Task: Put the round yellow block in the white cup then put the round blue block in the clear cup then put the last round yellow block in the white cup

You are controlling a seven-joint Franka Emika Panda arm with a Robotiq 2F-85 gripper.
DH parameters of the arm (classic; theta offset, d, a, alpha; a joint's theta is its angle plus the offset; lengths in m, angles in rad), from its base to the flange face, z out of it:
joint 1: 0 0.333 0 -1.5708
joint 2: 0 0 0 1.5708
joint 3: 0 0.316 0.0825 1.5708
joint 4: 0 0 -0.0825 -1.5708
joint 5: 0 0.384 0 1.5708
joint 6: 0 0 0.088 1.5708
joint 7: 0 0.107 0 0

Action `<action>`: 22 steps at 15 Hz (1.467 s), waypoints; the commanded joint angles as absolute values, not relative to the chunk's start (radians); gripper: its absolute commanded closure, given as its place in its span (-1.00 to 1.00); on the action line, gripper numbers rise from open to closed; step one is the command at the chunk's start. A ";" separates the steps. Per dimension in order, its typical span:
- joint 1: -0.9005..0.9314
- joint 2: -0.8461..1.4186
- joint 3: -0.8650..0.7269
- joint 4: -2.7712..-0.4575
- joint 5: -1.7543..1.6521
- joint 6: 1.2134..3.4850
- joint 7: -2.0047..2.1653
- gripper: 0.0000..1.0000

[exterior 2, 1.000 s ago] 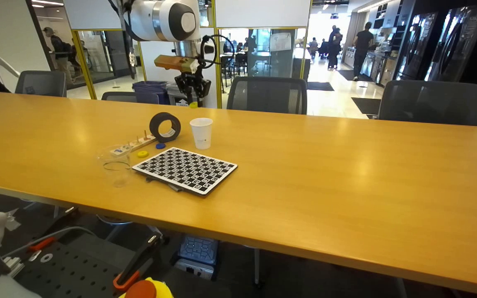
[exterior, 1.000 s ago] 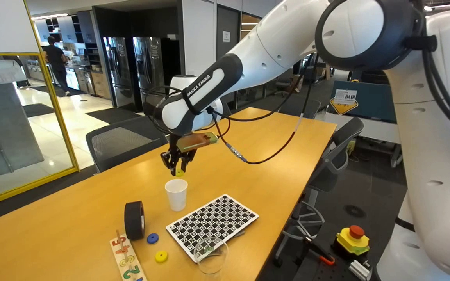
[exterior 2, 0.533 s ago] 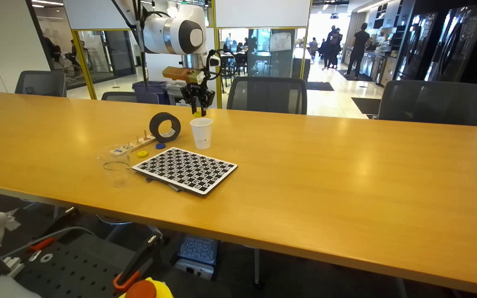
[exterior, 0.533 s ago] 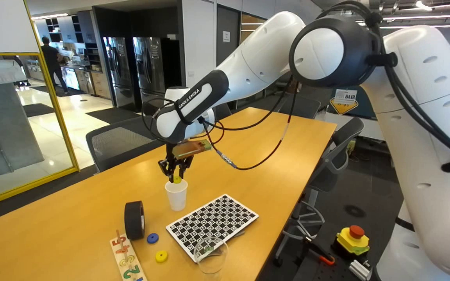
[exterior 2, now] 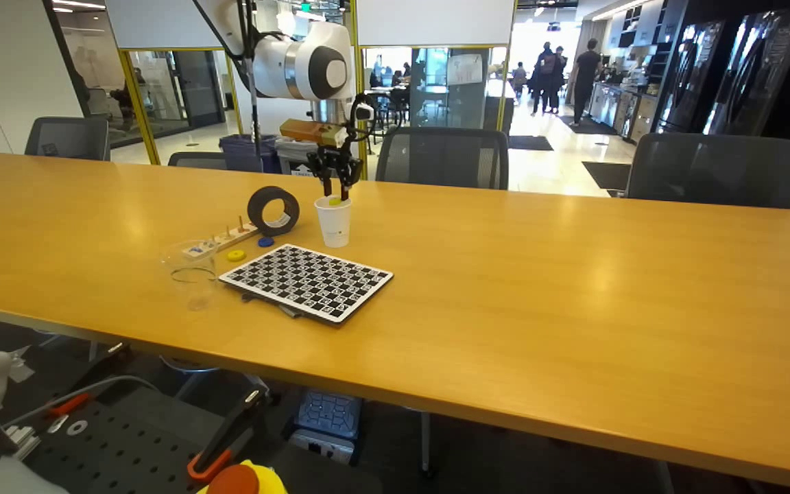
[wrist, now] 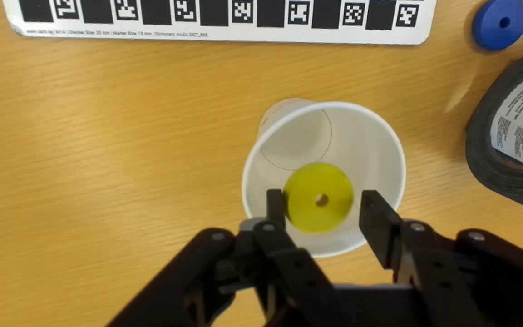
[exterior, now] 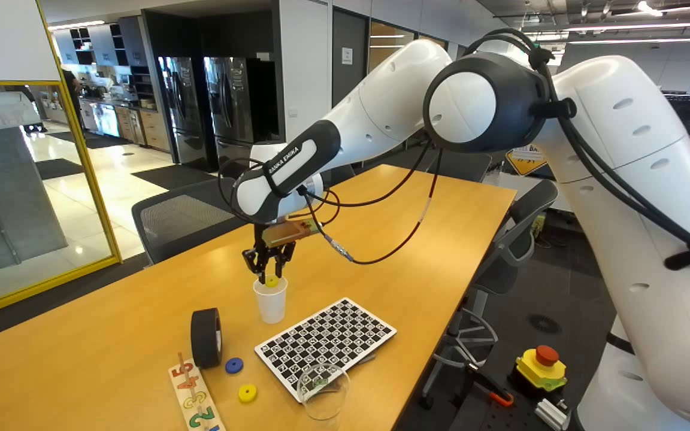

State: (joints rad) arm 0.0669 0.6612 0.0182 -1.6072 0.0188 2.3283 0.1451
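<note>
One yellow round block (wrist: 310, 208) lowered to mouth of white cup (wrist: 372, 145); hand (wrist: 324, 202) now spread apart; first drop likely underway.

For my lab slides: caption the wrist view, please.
Open hand at the white cup, round yellow block showing between the fingers, round blue block and tape roll at right.

In an exterior view, a wooden table (exterior 2: 573, 309) is stretching from left to right, with mesh-backed chairs (exterior 2: 441, 158) lining its far edge — dark refrigerators (exterior 2: 755, 72) are standing far right, mats (exterior 2: 606, 175) are lying on the pale floor (exterior 2: 553, 168), and bright light (exterior 2: 529, 44) is glaring beyond.
</note>
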 commanded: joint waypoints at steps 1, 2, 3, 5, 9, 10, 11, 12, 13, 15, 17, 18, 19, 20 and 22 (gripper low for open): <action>0.067 0.670 0.021 -1.564 0.031 2.290 0.140 -0.62; 0.071 0.652 0.021 -1.584 0.029 2.298 0.144 -0.80; 0.077 0.637 0.020 -1.602 0.025 2.305 0.148 -0.93; 0.097 0.586 0.023 -1.661 0.012 2.329 0.154 -1.00; 0.158 0.483 0.062 -1.803 -0.044 2.374 0.088 -1.00; 0.173 0.467 0.076 -1.827 -0.059 2.371 0.071 -1.00; 0.185 0.457 0.094 -1.849 -0.069 2.371 0.052 -1.00; 0.193 0.454 0.114 -1.872 -0.070 2.376 0.024 -1.00; 0.201 0.452 0.132 -1.886 -0.074 2.376 -0.005 -1.00; 0.209 0.462 0.160 -1.920 -0.085 2.394 -0.074 -1.00; 0.212 0.480 0.173 -1.944 -0.113 2.426 -0.147 -1.00; 0.209 0.491 0.179 -1.950 -0.124 2.442 -0.190 -1.00; 0.203 0.499 0.185 -1.962 -0.137 2.467 -0.233 -1.00; 0.198 0.514 0.188 -1.961 -0.149 2.487 -0.276 -1.00; 0.185 0.540 0.195 -1.953 -0.170 2.520 -0.371 -1.00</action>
State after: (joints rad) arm 0.2165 0.5172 0.1708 -1.9536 -0.1306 2.4629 -0.2511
